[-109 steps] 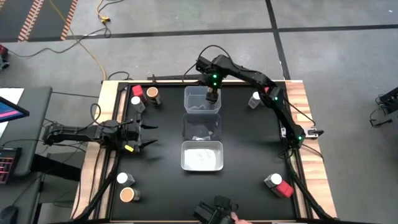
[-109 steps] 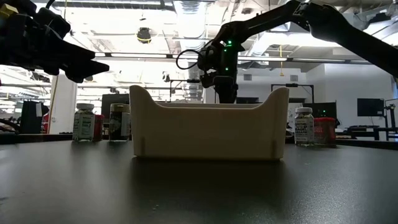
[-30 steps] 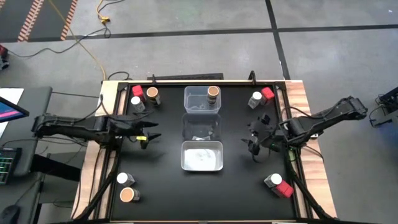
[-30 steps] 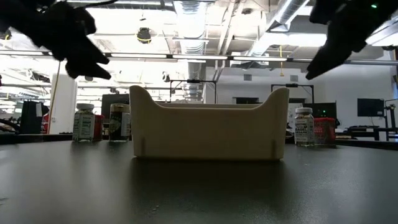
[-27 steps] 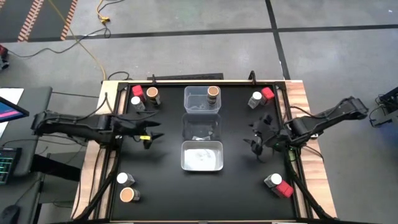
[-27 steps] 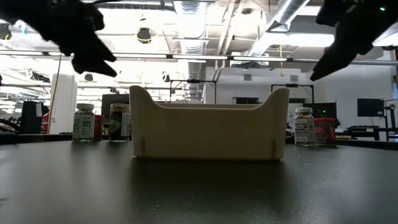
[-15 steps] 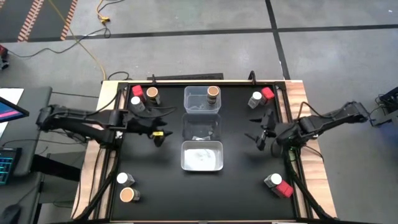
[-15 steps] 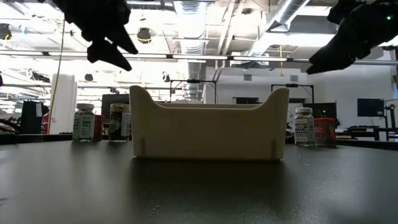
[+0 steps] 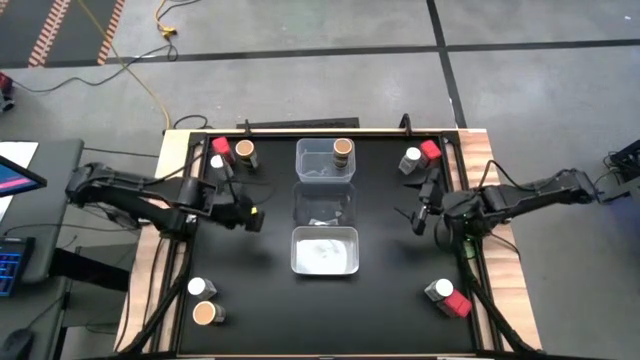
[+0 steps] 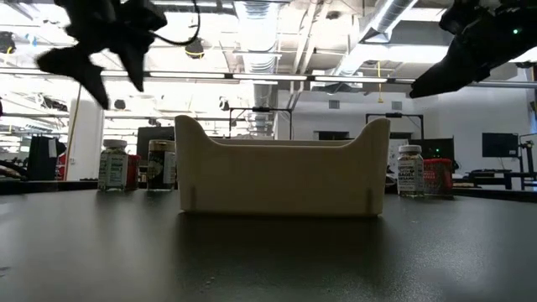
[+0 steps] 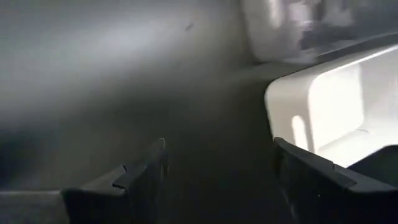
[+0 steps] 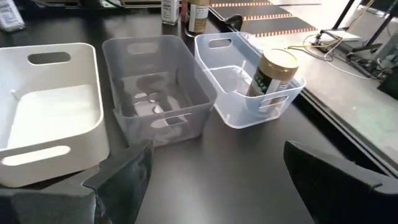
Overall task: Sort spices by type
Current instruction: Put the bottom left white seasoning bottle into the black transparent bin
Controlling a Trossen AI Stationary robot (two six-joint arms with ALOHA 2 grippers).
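Spice jars stand on their bases in groups at the table's corners: far left (image 9: 228, 156), far right (image 9: 420, 155), near left (image 9: 203, 300) and near right (image 9: 448, 297). Each group mixes tan, white or red tops. One tan-topped jar (image 9: 342, 149) (image 12: 277, 74) stands upright inside the far clear bin (image 9: 312, 166). My left gripper (image 9: 248, 215) (image 11: 217, 168) hovers open, left of the middle bin, pointing down at bare table. My right gripper (image 9: 420, 205) (image 12: 214, 183) hovers open, right of the middle bin, and faces the bins.
Three bins stand in a row down the table's middle: the far clear one, a grey clear one (image 9: 325, 205) and a white one (image 9: 325, 250) nearest. Bare black tabletop lies on both sides of the row, between the jar groups. Wooden edges run along the table's left and right sides.
My left gripper has barely moved from its place, but has tipped its fingers from level to pointing down. My right gripper has moved toward the near edge and to the right, staying high and open. No jar has moved.
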